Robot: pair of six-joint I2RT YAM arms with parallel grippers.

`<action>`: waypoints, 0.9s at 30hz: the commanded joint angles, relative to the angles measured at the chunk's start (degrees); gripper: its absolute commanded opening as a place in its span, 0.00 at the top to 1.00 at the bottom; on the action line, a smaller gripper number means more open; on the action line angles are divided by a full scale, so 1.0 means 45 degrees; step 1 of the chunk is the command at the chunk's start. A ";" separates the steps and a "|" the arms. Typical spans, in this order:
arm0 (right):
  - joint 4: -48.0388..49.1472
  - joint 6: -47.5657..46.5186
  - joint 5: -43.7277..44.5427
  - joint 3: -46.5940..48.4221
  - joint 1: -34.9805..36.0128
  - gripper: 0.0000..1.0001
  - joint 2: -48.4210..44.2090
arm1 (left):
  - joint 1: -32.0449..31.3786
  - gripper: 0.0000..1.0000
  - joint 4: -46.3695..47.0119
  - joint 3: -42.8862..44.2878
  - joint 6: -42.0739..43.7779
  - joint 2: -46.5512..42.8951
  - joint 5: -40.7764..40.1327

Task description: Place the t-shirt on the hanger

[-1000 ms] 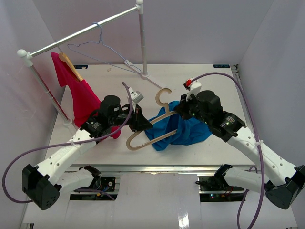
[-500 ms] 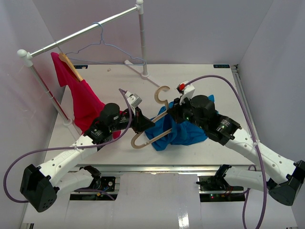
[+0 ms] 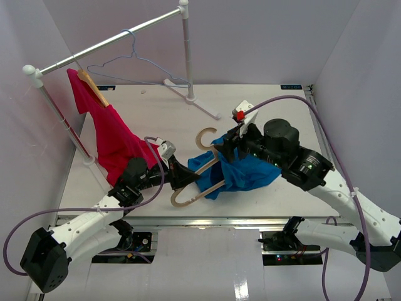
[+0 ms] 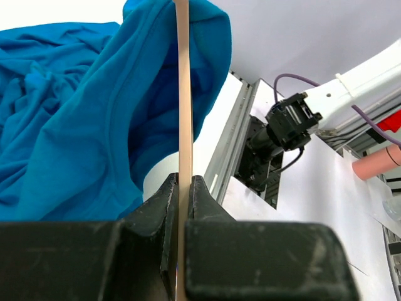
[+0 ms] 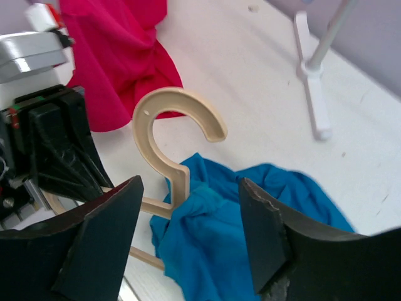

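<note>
The blue t-shirt (image 3: 247,172) lies bunched on the table, part of it draped over the right half of the wooden hanger (image 3: 199,188). The hanger's hook (image 3: 205,134) points away from the arms. My left gripper (image 3: 186,178) is shut on the hanger's left shoulder. In the left wrist view the hanger (image 4: 182,94) runs edge-on out of my left gripper (image 4: 182,188), with the t-shirt (image 4: 75,113) hanging off it. My right gripper (image 3: 229,148) is open just above the hanger's neck. In the right wrist view its fingers straddle the t-shirt (image 5: 232,238) and the hanger (image 5: 164,119), holding nothing.
A clothes rail (image 3: 113,41) crosses the back left on two posts, one post (image 3: 186,56) standing mid-table with a foot (image 3: 200,106). On the rail hang a thin wire hanger (image 3: 135,63) and a red shirt (image 3: 109,135). The table's near edge (image 3: 188,216) lies just beyond the hanger.
My right gripper has opened and let go of the blue cloth. My left arm has drawn the hanger toward the near left, and the shirt now sits further onto it.
</note>
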 commanded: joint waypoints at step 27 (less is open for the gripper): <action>-0.4134 -0.4928 -0.7869 0.1387 0.0081 0.71 0.2188 | -0.0096 1.00 0.0965 0.0181 -0.0439 -0.2460 0.1661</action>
